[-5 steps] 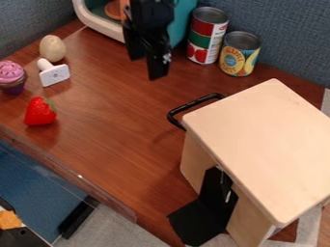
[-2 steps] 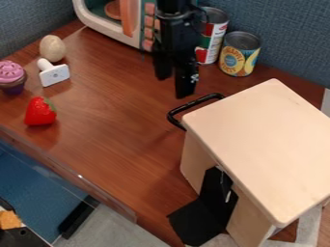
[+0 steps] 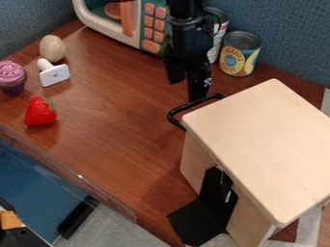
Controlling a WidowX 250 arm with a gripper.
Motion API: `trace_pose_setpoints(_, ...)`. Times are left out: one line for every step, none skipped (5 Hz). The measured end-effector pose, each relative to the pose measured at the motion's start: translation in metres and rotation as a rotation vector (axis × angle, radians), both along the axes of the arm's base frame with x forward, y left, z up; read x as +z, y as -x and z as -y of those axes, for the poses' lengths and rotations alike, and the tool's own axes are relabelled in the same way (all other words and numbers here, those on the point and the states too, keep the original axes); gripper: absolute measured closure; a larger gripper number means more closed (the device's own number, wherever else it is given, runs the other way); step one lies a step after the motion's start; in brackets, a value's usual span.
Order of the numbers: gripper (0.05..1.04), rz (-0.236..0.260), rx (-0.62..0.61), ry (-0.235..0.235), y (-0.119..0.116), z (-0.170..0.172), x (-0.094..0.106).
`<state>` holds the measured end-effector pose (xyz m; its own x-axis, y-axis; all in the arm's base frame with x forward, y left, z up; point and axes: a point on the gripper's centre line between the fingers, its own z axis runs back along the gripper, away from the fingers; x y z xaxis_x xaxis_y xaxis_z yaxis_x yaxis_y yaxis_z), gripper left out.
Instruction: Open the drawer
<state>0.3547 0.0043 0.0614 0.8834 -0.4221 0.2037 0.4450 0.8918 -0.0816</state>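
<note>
One round brown piece (image 3: 113,10): seeing it inside the cream-and-teal toy microwave (image 3: 98,21). On the upper-left side of the pale wooden drawer unit (image 3: 258,144), finding a curved black handle (image 3: 182,107). Watching the black two-finger gripper (image 3: 187,90) hanging lower and farther right than before, near that handle, with fingers apart.

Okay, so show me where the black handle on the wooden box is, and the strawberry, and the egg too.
Black handle (image 3: 184,107): camera view, on its long bar.
Strawberry (image 3: 38,114): camera view, on its red side.
Egg (image 3: 53,48): camera view, middle of its shell.
</note>
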Motion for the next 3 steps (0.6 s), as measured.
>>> trace_pose_setpoints(0.084,-0.005,-0.003,0.007,-0.0021,0.0061,-0.0073)
trace_pose_setpoints(0.084,0.007,0.002,-0.005,-0.0052,0.0107,-0.0107)
trace_pose_setpoints(0.135,0.007,0.014,-0.004,-0.0041,0.0127,-0.0147)
